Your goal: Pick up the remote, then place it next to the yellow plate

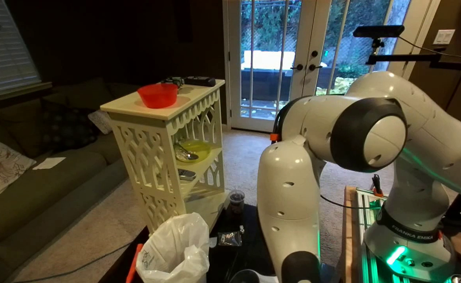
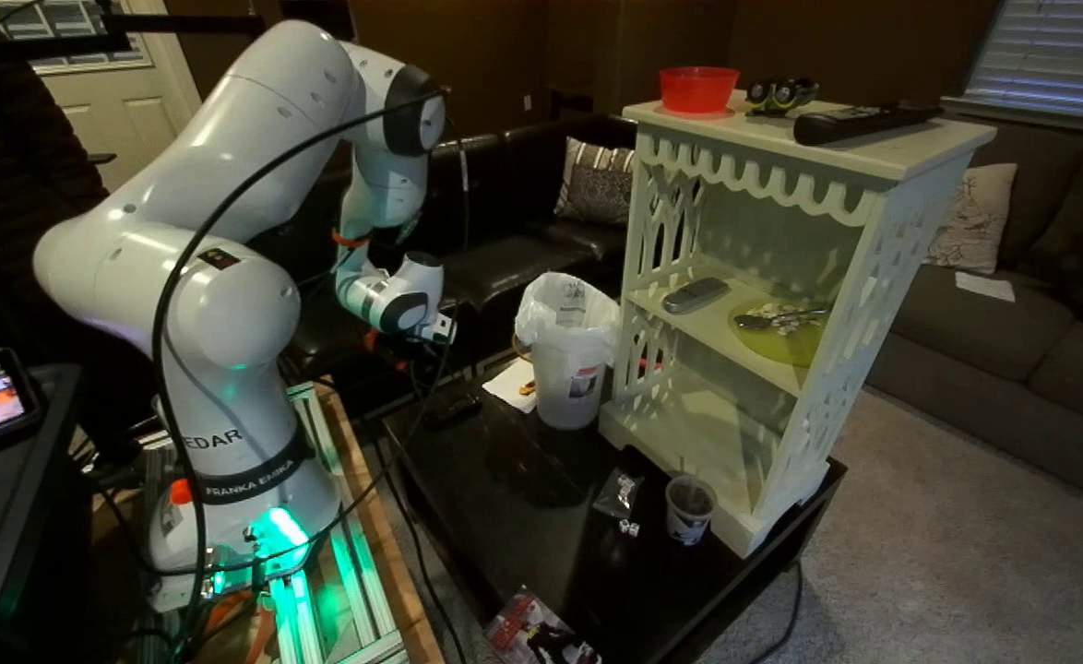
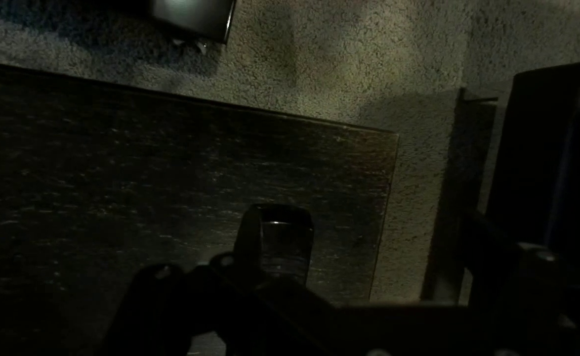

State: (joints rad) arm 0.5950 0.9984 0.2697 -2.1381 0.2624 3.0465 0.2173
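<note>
A grey remote [image 2: 696, 295] lies on the middle shelf of the cream cabinet, beside and apart from the yellow-green plate [image 2: 775, 349]. The remote [image 1: 186, 174] and the plate [image 1: 202, 149] also show in an exterior view through the cabinet's open side. A spoon and small pale bits lie on the plate. A longer black remote [image 1: 200, 81] lies on the cabinet's top; it shows in an exterior view too [image 2: 860, 123]. My gripper [image 3: 384, 257] is open, its dark fingers wide apart with nothing between them. In an exterior view the gripper [image 2: 410, 358] hangs over the black table's corner, far from both remotes.
A red bowl [image 1: 158, 96] stands on the cabinet's top with a small dark object [image 2: 781, 93]. A lined white bin [image 2: 571, 355] stands on the black table [image 2: 523, 516] between my gripper and the cabinet [image 2: 648, 221]. A clear cup [image 2: 691, 510] and a small packet [image 2: 617, 495] are near the cabinet's foot.
</note>
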